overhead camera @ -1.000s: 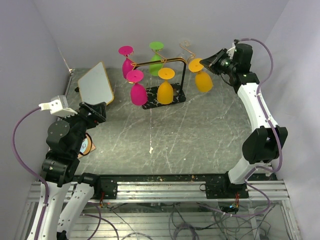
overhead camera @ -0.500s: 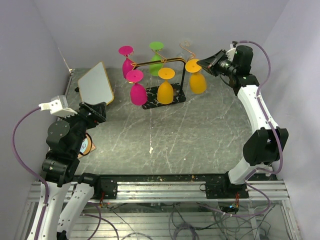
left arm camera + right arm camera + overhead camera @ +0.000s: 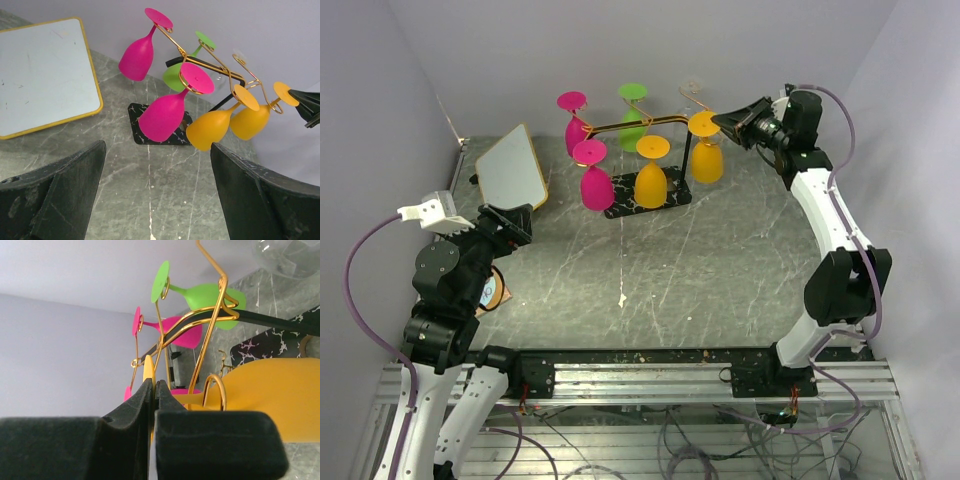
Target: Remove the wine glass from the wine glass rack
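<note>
The wine glass rack [image 3: 642, 124] is gold wire on a black post with a black marble-look base [image 3: 620, 209], at the back middle. Upside-down glasses hang on it: two pink [image 3: 596, 186], a green [image 3: 632, 128] and an orange one [image 3: 650, 183]. My right gripper [image 3: 722, 121] is shut on the round foot of another orange wine glass [image 3: 707, 162] at the rack's right end. In the right wrist view my gripper [image 3: 154, 385] pinches the foot's edge, and the stem [image 3: 200, 401] sits in a gold hook [image 3: 215, 389]. My left gripper [image 3: 157, 200] is open and empty, far left.
A white board with a yellow rim [image 3: 510, 168] lies at the back left. A clear glass [image 3: 691, 92] hangs at the rack's far side. A small round orange thing [image 3: 492, 292] sits under the left arm. Walls close in on left, back and right.
My right gripper has moved slightly left with the orange glass, which was already at the rack's right end. The left arm has not moved.
</note>
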{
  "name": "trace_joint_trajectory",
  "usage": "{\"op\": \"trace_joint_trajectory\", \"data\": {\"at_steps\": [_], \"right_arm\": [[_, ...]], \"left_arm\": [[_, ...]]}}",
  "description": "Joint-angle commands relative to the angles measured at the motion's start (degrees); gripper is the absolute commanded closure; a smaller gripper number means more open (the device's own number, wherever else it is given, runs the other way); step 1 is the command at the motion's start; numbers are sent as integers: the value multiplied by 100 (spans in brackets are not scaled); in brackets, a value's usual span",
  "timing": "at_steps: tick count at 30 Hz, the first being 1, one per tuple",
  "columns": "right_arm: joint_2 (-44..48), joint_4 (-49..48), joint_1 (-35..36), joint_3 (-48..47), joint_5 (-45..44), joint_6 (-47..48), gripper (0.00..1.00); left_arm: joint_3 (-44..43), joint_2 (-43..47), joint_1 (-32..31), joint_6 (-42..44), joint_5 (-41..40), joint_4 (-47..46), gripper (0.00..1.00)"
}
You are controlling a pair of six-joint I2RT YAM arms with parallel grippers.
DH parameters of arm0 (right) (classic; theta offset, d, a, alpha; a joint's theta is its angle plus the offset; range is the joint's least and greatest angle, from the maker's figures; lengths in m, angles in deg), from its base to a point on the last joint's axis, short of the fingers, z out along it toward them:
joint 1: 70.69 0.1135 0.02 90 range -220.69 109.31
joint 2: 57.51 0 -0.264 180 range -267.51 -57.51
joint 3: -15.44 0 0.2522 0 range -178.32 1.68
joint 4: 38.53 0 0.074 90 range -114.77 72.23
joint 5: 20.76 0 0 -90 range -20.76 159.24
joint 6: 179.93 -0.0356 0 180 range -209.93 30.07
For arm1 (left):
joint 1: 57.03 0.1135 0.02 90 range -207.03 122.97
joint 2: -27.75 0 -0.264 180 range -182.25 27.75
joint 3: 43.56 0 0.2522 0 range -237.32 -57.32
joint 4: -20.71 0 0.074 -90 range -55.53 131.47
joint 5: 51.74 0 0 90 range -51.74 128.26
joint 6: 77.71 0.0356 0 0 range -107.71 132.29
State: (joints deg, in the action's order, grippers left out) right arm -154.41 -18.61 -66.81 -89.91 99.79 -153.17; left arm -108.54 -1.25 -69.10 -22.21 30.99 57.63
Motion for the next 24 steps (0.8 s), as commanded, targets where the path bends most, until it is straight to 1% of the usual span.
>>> {"op": "trace_joint_trajectory", "data": {"at_steps": [1,9,15,16,18,21,24], "right_arm": [[-234,-296,3,-175,-220,-392,100],[-383,-467,-112,-320,-767,-639,100],[-234,-464,-416,-424,-1008,-314,100],[-133,-421,-470,-383,-1061,-195,100],[272,-232,-549,-169,-1322,332,100],[898,18,-553,211,-1632,1465,100],[1597,429,-552,620,-1986,2184,100]], "left_arm": [[-104,13,39,31,56,-53,4],[-119,2,39,40,71,-52,4],[-129,17,39,21,195,-94,4],[-128,25,40,22,230,-108,4],[-120,32,39,27,437,-221,4],[-91,17,39,33,812,-441,4],[-31,-15,39,-8,1192,-706,4]]}}
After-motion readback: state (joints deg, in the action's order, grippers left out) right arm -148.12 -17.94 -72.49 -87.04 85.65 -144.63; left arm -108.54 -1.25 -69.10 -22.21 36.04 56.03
